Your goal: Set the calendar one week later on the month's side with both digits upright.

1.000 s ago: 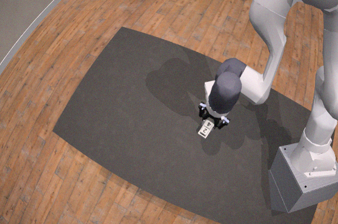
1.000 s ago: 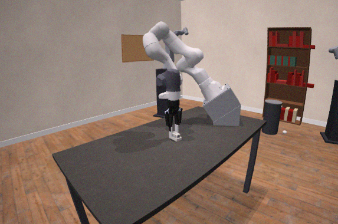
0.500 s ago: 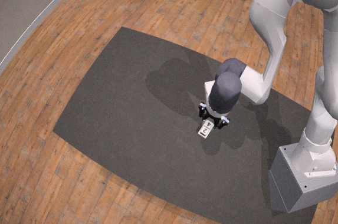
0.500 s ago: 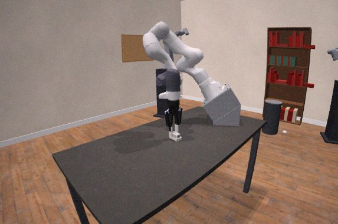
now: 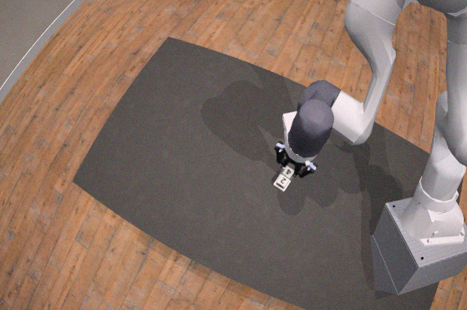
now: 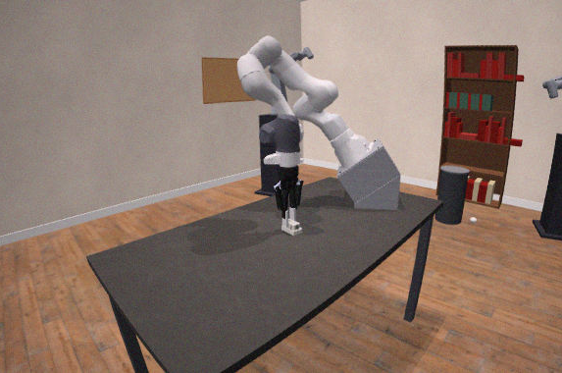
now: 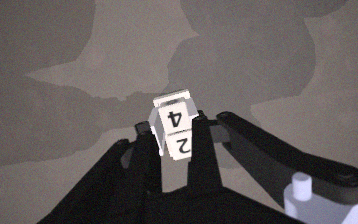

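Dark counter (image 5: 169, 163) (image 6: 277, 290) (image 7: 125, 50) up front, carrying the small white calendar tray (image 5: 279, 188) (image 6: 292, 233) (image 7: 171, 95) out in its open middle area. In tray: "2" cube (image 5: 283, 180) (image 7: 181, 146) and "4" cube (image 5: 288, 171) (image 7: 174, 119), side by side, numerals upside down in wrist view. Can't tell if both flat on tray floor. Gripper (image 5: 288, 170) (image 6: 288, 223) (image 7: 175, 113) pointing down, pinching the "4" cube, pads (image 7: 157, 131) at opposite sides. Behind, white arm (image 5: 376, 73) (image 6: 286, 133) on gray pedestal (image 5: 397, 253) (image 6: 375, 182). Farther back, on floor, dark cylindrical bin (image 6: 451, 196); contents hidden. Beyond bin, brown bookshelf (image 6: 512, 100) with red books (image 6: 492, 66) and green books (image 6: 470, 101).
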Controlling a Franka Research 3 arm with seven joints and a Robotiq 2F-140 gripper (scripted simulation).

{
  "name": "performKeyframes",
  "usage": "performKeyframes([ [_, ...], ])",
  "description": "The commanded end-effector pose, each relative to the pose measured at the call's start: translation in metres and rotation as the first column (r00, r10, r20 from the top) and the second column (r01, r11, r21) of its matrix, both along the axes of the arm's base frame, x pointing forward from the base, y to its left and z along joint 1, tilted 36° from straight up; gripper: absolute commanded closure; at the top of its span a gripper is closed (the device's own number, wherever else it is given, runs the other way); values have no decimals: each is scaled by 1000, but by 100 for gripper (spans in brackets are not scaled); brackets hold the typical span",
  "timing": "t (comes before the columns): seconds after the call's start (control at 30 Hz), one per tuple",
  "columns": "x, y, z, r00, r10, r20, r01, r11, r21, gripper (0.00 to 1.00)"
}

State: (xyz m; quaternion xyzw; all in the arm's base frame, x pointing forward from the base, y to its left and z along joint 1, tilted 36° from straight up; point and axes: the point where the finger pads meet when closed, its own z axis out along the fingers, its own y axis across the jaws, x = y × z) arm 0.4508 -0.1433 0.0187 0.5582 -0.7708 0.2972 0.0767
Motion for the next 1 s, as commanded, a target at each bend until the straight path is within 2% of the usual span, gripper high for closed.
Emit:
performKeyframes([
  [0.0, 0, -1, -1, 1000, -2, 1, 2, 1000, 1, 84],
  [0.8, -1, 1, 2, 1000, -2, 1, 2, 1000, 1, 84],
  [0.97, -6, 14, 21, 1000, -2, 1, 2, 1000, 1, 84],
])
